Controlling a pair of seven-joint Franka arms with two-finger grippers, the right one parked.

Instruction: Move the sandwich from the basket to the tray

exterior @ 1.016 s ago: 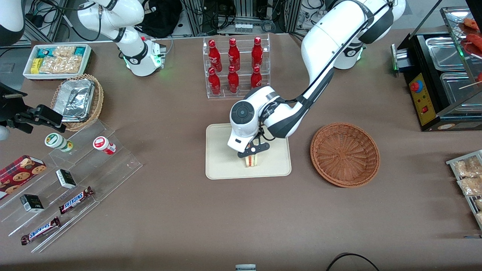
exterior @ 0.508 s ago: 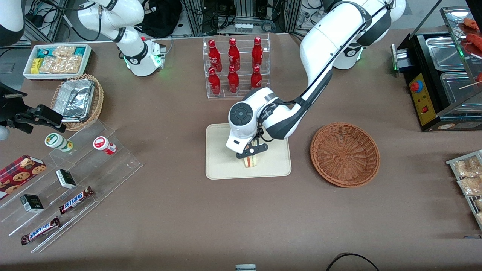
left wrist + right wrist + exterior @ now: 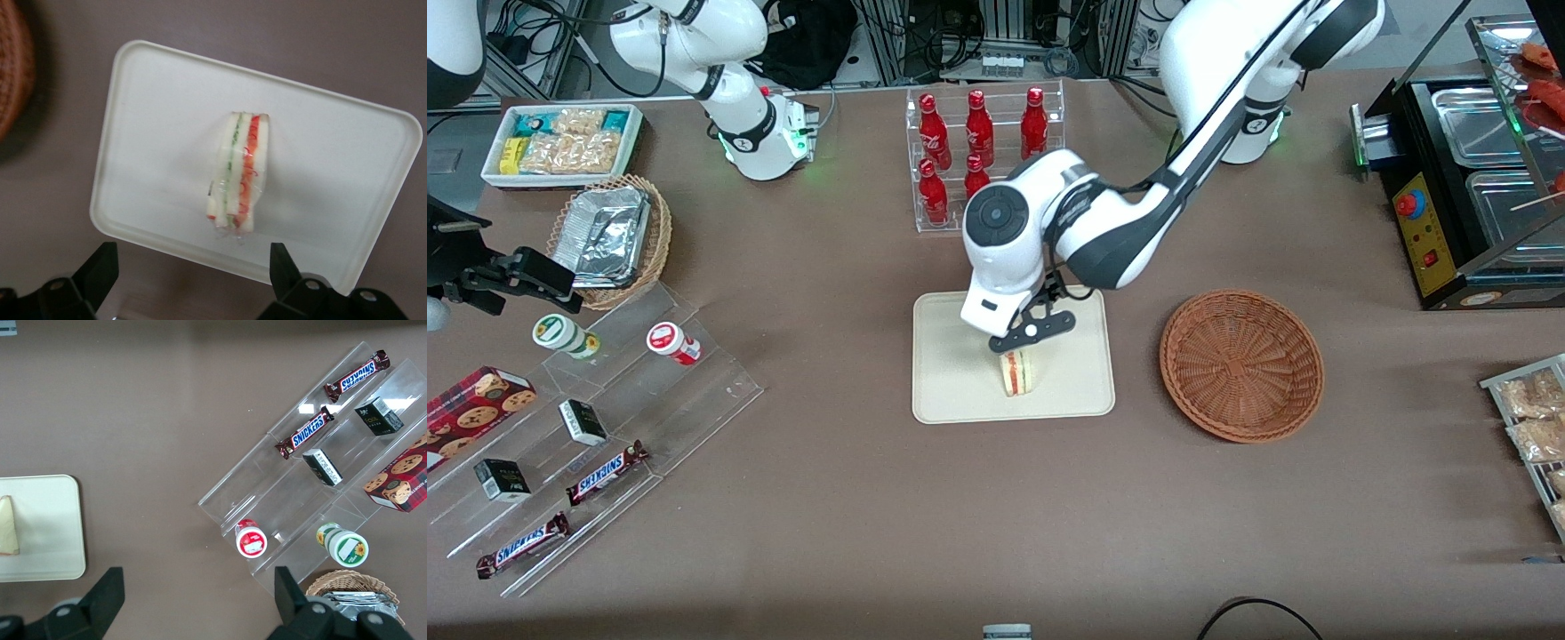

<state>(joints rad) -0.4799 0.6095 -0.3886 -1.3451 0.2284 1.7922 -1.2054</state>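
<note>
Above tray (image 3: 951,391), open hand (image 3: 1024,340), sandwich (image 3: 1015,372) below.

Counter tally, counted by kind.
One sandwich (image 3: 1015,373), one tray (image 3: 951,373), one reddish basket (image 3: 1240,364), one tan basket (image 3: 660,240). Five red bottles (image 3: 978,116) in sight, two Snickers bars (image 3: 607,471), two dark boxes (image 3: 583,421), two lidded jars (image 3: 673,343), one cookie box (image 3: 476,404). One gripper (image 3: 1030,331) above the tray, fingers apart.
</note>
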